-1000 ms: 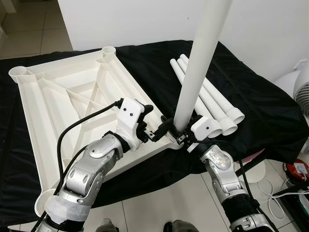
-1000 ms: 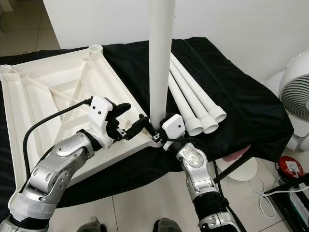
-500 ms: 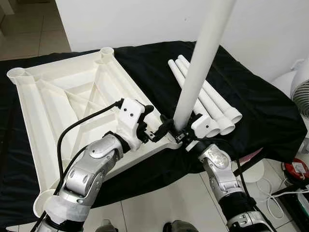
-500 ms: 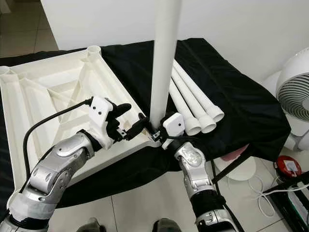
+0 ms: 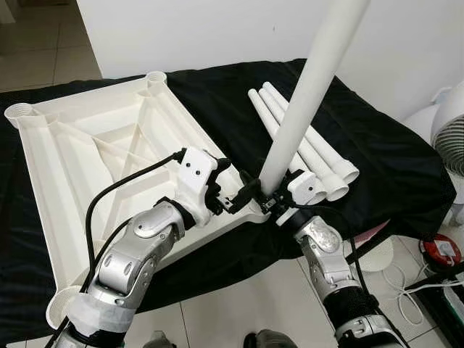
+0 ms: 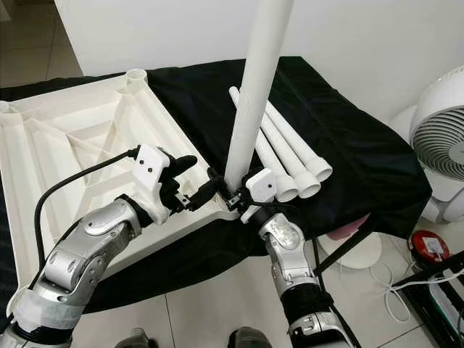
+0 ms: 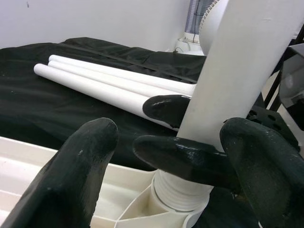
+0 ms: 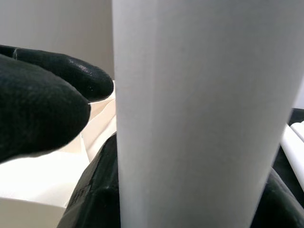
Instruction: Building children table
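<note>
The white tabletop (image 5: 80, 145) lies upside down on a black cloth. A long white table leg (image 5: 308, 90) stands in the near right corner socket (image 7: 183, 194), leaning to the right. My right gripper (image 5: 272, 204) is shut on the leg's base just above the socket. From the left, my left gripper (image 5: 243, 194) reaches to the same corner, open. Its fingers (image 7: 90, 161) straddle the socket without gripping. Three spare white legs (image 5: 319, 156) lie side by side on the cloth behind the right gripper.
A white fan (image 6: 442, 141) stands to the right of the cloth. Cables and a red round object (image 6: 428, 245) lie on the tiled floor at the right. A white wall runs behind the cloth. The tabletop's other corner sockets (image 5: 156, 76) hold nothing.
The upright leg's top has leaned further to the right while its base stays in the corner socket. Both grippers keep their places at the corner. The camera shifted slightly.
</note>
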Tool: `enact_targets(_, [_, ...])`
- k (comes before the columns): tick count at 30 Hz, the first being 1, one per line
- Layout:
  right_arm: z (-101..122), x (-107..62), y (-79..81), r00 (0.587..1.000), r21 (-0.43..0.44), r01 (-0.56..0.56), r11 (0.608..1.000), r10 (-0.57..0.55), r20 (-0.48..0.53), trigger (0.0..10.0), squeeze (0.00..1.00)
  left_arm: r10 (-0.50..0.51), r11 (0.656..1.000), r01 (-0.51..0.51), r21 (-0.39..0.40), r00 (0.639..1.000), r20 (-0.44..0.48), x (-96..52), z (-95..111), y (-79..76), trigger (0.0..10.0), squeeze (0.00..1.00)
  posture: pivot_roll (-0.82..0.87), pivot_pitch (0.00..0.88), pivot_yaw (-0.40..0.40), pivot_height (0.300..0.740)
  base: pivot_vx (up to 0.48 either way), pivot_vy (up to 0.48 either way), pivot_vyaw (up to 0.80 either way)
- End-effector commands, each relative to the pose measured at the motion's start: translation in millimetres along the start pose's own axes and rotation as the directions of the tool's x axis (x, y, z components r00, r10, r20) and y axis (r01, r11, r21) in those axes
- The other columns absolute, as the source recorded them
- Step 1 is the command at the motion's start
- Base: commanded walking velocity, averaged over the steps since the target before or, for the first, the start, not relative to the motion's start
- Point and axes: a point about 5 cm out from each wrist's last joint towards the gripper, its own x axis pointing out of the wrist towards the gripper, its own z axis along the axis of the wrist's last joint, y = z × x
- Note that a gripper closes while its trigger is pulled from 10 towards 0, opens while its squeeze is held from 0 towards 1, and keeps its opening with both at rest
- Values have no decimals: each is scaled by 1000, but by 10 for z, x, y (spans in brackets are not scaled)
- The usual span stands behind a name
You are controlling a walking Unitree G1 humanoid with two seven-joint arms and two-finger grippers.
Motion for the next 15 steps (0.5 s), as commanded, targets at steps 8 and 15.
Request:
enact_targets(8, [-436,-114,69,955,102,49,994,-17,-295,10000,0,-59,998,59,10,998,8,19,36,-66,10000,0,20,41,-25,740,0,0,0])
enact_targets(15, [-460,-95,13,942,92,84,992,-49,-332,10000,0,-59,998,59,13,998,9,21,37,-65,10000,0,21,37,-27,740,0,0,0])
